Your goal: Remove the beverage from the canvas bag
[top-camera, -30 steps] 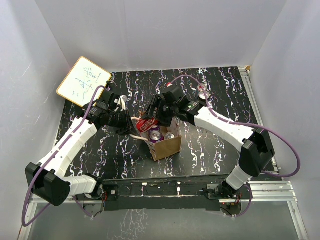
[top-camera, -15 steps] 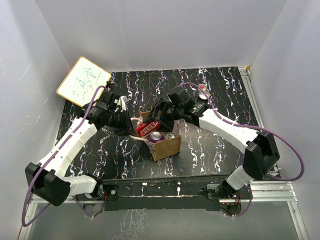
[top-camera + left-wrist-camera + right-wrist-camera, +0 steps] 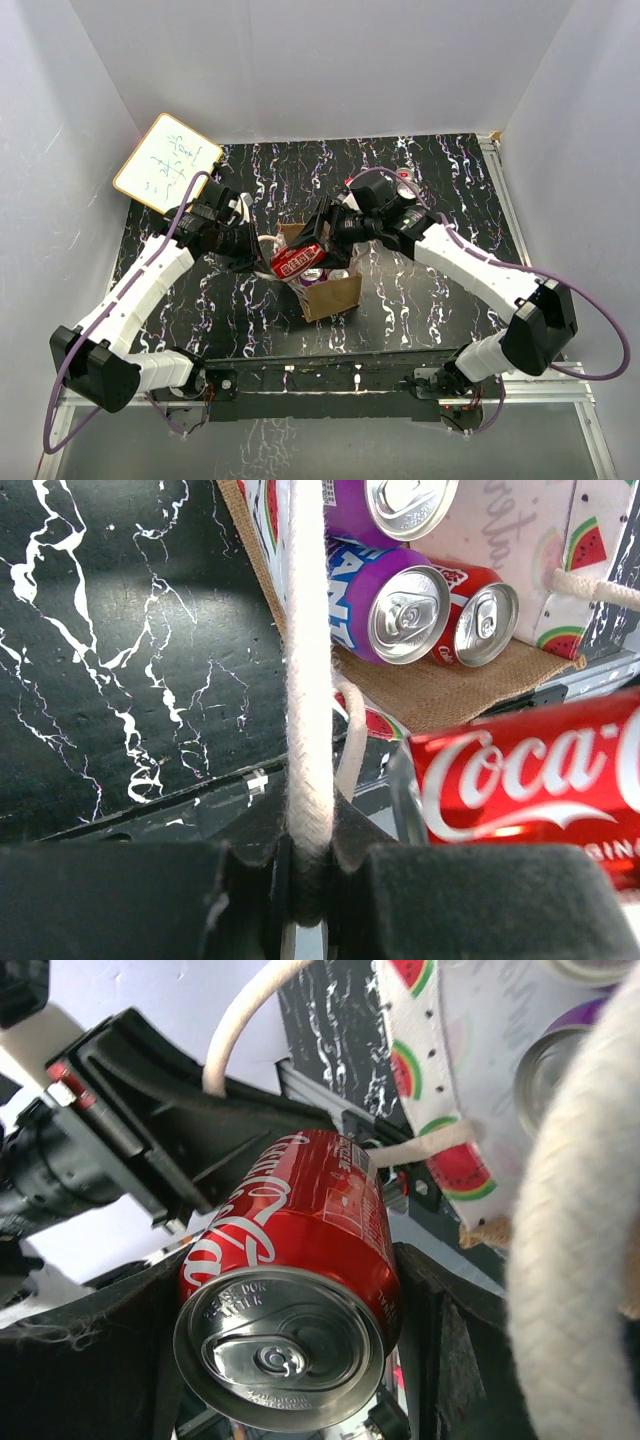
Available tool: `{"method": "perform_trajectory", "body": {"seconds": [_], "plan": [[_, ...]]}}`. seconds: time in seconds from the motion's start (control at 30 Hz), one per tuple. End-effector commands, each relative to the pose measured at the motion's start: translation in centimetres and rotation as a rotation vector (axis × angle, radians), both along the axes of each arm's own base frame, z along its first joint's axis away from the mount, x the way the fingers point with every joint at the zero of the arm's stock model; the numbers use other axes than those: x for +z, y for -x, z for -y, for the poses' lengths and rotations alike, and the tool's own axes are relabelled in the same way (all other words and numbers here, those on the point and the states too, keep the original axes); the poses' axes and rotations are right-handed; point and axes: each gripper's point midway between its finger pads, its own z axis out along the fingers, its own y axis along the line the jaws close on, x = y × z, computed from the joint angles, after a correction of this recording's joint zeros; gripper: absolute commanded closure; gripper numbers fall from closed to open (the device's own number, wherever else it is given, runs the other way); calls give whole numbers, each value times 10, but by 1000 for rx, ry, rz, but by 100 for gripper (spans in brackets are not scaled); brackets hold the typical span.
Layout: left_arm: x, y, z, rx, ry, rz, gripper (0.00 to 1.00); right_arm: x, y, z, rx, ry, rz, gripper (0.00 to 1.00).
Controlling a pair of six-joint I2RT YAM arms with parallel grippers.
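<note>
The tan canvas bag (image 3: 335,293) stands open at the table's middle, with a watermelon-print lining (image 3: 460,1080). My right gripper (image 3: 312,250) is shut on a red Coca-Cola can (image 3: 293,267), held on its side just above the bag's left rim. In the right wrist view the can (image 3: 290,1280) sits between both fingers (image 3: 450,1340). My left gripper (image 3: 258,250) is shut on the bag's off-white rope handle (image 3: 305,680), pulling it taut to the left. Two purple cans (image 3: 400,610) and another red can (image 3: 482,625) stay inside the bag.
A whiteboard (image 3: 167,162) leans at the back left corner. Two more cans stand on the black marbled table (image 3: 450,170) behind my right arm. White walls close in three sides; a metal rail (image 3: 500,190) runs along the right edge.
My right gripper has lifted the red can up out of the bag's mouth and drawn it slightly toward the near side. My left gripper has kept its hold on the handle.
</note>
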Motion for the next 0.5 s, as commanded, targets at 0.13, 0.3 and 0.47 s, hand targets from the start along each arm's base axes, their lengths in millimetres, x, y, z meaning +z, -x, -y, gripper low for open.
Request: {"method": "perform_trajectory", "body": {"seconds": [0.13,0.3,0.47], "plan": [[12,1,-6,21,5,51,100,77,28,-3,82,-293,11,92],[15,0,5,9,60,45,100,82,38,-1,108,-334,-25,92],[15,-3,4,17,54,48,100,97,49,-2,188,-377,-35,92]]}}
